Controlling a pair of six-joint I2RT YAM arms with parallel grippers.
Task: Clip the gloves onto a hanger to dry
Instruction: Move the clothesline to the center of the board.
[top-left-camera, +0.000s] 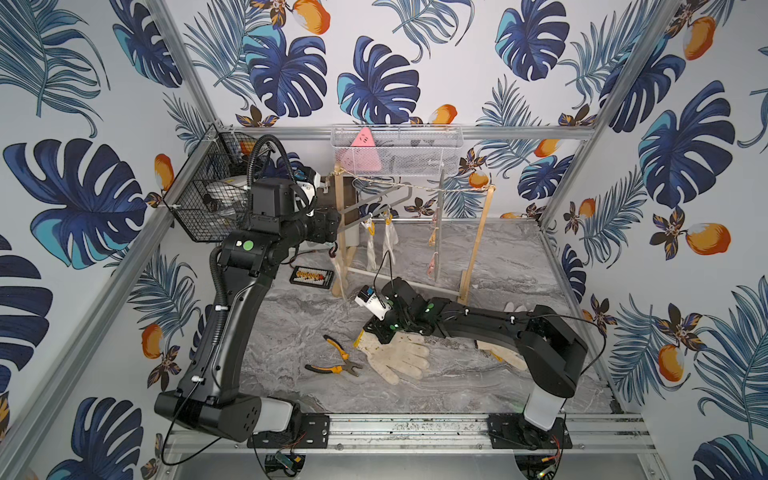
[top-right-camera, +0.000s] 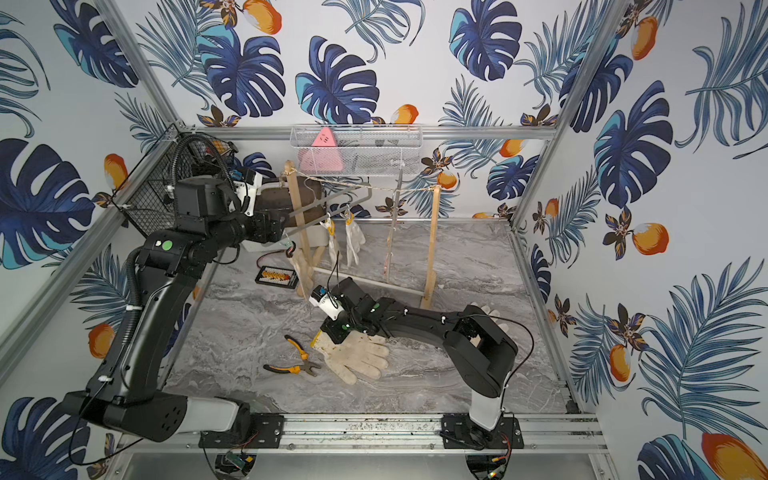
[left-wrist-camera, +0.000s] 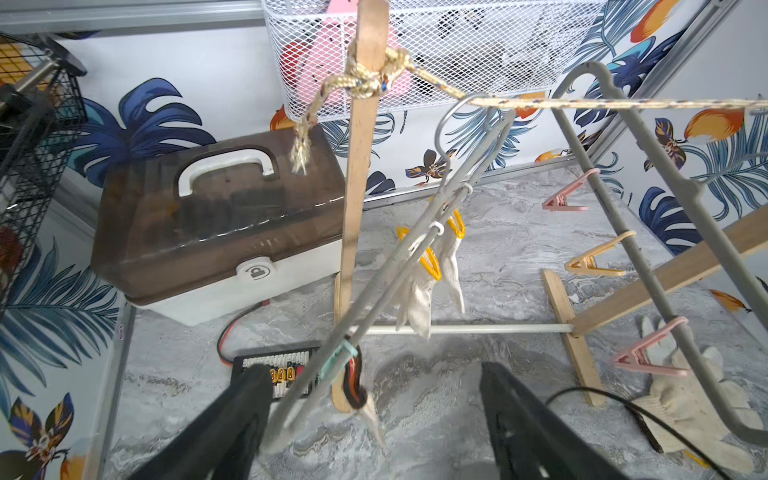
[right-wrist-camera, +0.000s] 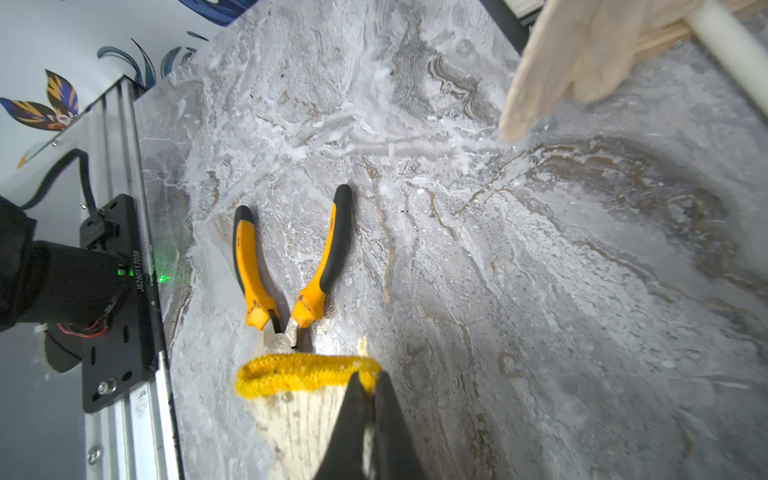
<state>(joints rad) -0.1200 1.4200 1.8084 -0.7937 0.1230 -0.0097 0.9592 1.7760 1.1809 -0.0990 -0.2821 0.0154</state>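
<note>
A cream glove (top-left-camera: 399, 355) (top-right-camera: 357, 353) lies flat on the marble table. My right gripper (right-wrist-camera: 368, 382) is shut on its yellow cuff (right-wrist-camera: 299, 370) at one corner. A grey hanger (left-wrist-camera: 415, 249) (top-left-camera: 374, 203) hangs tilted from the rope. Two gloves with yellow cuffs (left-wrist-camera: 419, 291) (top-left-camera: 371, 245) are clipped to it. A glove with a dark red-black cuff (left-wrist-camera: 355, 384) hangs from a teal clip at its lower end. My left gripper (left-wrist-camera: 374, 374) (top-left-camera: 328, 226) is open around that lower end, which lies against one finger (left-wrist-camera: 249, 399).
A second grey hanger (left-wrist-camera: 648, 208) carries pink and yellow pegs. Loose gloves (left-wrist-camera: 685, 399) (top-left-camera: 503, 353) lie by the right arm. Orange pliers (right-wrist-camera: 291, 266) (top-left-camera: 340, 357) lie beside the held cuff. A brown toolbox (left-wrist-camera: 216, 216), a wooden rack (top-left-camera: 478, 241) and two wire baskets (top-left-camera: 208, 195) (top-left-camera: 395, 149) stand behind.
</note>
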